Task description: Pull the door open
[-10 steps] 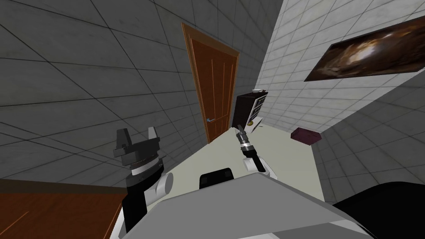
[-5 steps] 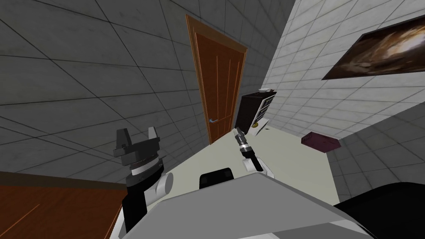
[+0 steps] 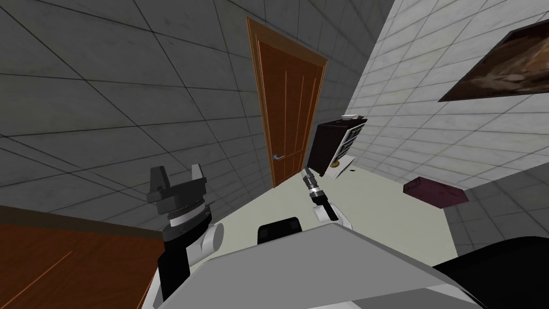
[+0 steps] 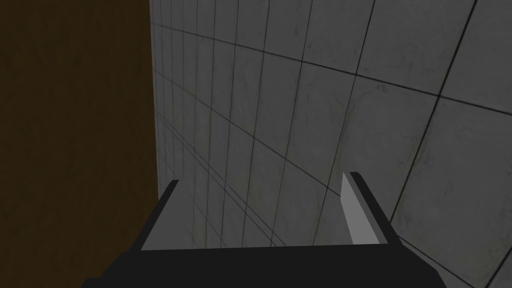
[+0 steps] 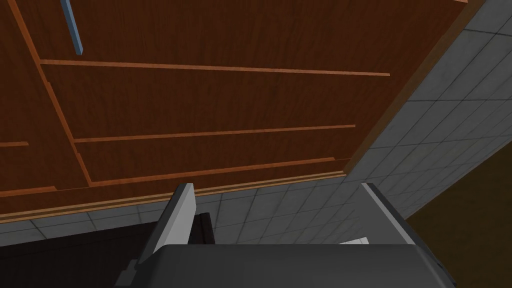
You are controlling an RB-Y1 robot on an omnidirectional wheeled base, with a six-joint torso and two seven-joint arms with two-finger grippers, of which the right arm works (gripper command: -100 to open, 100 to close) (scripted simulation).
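Brown panelled door (image 3: 289, 107) ahead in grey tiled wall (image 3: 107, 107), closed in its frame, lever handle (image 3: 278, 156) near its left edge. Right claw (image 3: 307, 173) aimed that way, well short. Left claw (image 3: 177, 179) raised by the wall. Left wrist: fingers spread, empty. Right wrist: fingers spread, empty, door panels beyond.

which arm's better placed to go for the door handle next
Right. The right gripper, open, points at the brown door, whose handle shows in its wrist view; the left gripper faces the grey tiled wall.
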